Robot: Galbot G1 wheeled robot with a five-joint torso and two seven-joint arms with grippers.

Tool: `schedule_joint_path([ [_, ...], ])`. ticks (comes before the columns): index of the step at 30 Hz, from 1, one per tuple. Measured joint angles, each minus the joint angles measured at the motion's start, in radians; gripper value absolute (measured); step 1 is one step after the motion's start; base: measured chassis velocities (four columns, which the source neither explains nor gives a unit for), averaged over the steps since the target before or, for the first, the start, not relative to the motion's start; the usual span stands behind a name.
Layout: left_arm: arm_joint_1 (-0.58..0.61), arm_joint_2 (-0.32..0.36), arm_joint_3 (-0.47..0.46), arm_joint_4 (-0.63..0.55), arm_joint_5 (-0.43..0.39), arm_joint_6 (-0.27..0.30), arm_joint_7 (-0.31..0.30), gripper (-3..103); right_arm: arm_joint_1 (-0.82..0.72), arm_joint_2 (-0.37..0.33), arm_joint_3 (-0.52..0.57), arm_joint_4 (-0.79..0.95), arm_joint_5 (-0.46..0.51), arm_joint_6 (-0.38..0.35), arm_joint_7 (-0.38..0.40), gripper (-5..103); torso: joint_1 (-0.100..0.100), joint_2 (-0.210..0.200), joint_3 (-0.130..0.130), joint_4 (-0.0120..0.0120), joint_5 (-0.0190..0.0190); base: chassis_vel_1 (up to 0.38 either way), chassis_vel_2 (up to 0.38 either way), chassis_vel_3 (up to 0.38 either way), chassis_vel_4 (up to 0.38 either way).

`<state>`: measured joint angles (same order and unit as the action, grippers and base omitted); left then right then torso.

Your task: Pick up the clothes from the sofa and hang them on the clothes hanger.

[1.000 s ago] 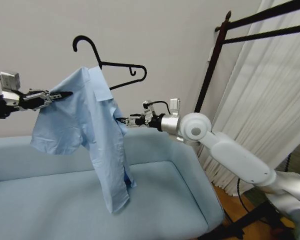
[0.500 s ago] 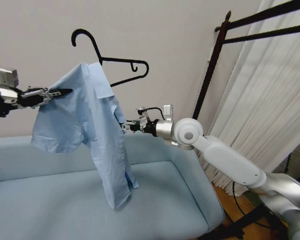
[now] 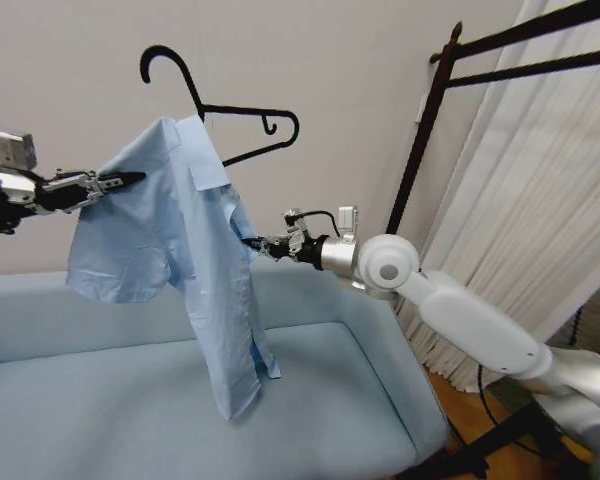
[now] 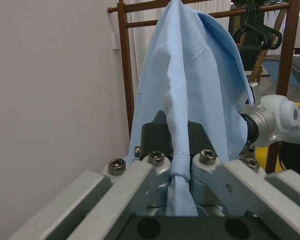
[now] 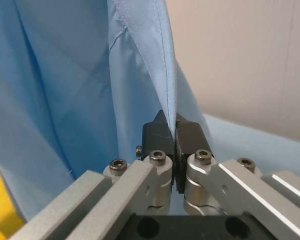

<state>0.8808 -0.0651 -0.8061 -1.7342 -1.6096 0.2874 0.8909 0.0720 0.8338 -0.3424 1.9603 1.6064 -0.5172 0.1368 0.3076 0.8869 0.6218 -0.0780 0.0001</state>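
Draping one hanger, one shirt spans left pincer, right pincer.

Sofa, shirt perhaps touching seat

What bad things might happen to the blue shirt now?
The right gripper pinches only a thin edge of the shirt, so it might slip free. One arm of the hanger sticks out bare, so the shirt could slide off and drop onto the sofa. The left gripper clamps bunched cloth; pulling the two apart too hard might strain the fabric.
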Motion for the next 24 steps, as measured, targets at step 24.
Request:
schedule_joint_path([
  [24,-0.003,-0.066,0.001,-0.044,0.052,0.012,-0.014,3,0.265,-0.063,-0.033,-0.157,-0.043,-0.019,-0.005,1,0.000,0.000,0.000,0.0001,-0.0001,0.000,0.000,0.000,0.000],
])
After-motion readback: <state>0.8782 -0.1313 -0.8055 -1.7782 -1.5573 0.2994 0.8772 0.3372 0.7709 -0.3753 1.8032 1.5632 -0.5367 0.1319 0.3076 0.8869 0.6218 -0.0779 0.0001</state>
